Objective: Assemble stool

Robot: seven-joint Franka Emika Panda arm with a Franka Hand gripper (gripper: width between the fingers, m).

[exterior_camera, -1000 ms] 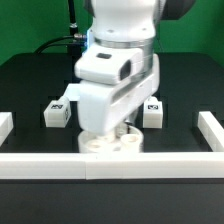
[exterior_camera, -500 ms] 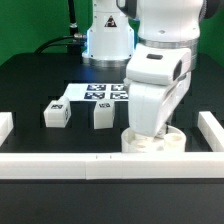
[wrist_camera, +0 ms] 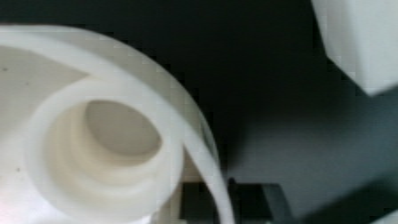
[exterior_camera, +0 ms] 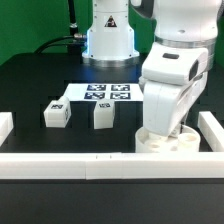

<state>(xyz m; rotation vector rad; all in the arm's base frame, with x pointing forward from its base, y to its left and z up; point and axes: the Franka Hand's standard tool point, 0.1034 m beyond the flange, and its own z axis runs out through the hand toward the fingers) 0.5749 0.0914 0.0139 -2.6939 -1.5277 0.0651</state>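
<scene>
Arm (exterior_camera: 175, 75) bends over seat (exterior_camera: 152, 144) at table's (exterior_camera: 30, 85) near corner, exterior view's right; only wrist view shows fingers (wrist_camera: 262, 200) pinching its rim.

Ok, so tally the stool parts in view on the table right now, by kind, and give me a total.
seat: 1
legs: 2
Total: 3 stool parts in view; the arm may hide more.

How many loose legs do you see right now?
2. One leg at the exterior view's left, another just right of it. The arm, over the seat, may hide a third.
</scene>
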